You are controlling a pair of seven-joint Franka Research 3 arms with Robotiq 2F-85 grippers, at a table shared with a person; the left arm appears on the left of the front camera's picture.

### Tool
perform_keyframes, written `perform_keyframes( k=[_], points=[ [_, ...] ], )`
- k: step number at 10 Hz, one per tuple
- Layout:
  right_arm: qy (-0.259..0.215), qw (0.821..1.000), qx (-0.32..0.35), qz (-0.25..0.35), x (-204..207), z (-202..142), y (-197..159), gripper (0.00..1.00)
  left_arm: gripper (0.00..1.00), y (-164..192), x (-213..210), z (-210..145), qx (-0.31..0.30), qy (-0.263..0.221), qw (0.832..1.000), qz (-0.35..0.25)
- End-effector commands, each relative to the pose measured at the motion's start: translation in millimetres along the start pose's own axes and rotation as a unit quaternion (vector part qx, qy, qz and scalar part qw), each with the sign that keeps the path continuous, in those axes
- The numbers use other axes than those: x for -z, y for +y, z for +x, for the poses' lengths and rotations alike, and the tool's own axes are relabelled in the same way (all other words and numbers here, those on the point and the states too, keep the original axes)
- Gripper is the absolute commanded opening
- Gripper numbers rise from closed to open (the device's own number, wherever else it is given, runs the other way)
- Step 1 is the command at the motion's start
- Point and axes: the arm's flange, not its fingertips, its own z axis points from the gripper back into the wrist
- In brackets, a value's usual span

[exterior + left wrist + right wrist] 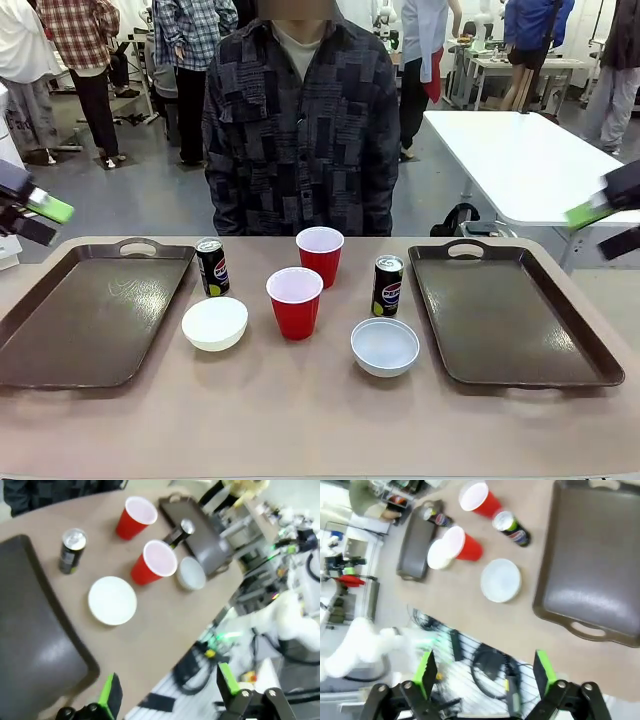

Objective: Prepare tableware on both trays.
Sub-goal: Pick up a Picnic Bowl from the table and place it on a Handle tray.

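Note:
Two dark brown trays lie on the table, the left tray (90, 320) and the right tray (510, 320), both bare. Between them stand two red cups (320, 255) (295, 302), two black Pepsi cans (212, 267) (388, 286) and two white bowls (214, 323) (385, 346). My left gripper (40, 218) hangs open at the left edge, above its tray's far corner. At the right edge my right gripper (605, 227) is open too, raised beyond the right tray. The left wrist view looks down past open fingers (110, 695) on tray (35, 645) and bowl (112, 600). The right wrist view shows fingers (542, 670) spread, with tray (595, 565) and bowl (501, 580) below.
A person (300, 120) in a dark patterned shirt stands at the far side of the table, hands out of sight. A white table (520, 160) stands behind on the right. Bare tabletop runs along the near edge (300, 420).

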Motion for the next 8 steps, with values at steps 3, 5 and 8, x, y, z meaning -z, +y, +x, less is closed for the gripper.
perform_keyframes(
  k=[3, 5, 8],
  points=[
    [-0.097, 0.985, 0.077, 0.119, -80, -36, -72, 1.00, 1.00, 45, -57, -18, -0.097, -0.068, 0.993, -0.009],
    [-0.072, 0.982, 0.120, 0.129, -89, -39, -103, 1.00, 1.00, 68, -75, -27, -0.132, -0.083, 0.988, 0.015],
    [0.004, 0.974, 0.183, 0.135, -83, -39, -144, 1.00, 1.00, 104, -85, -41, -0.177, -0.095, 0.979, 0.022]
  ],
)
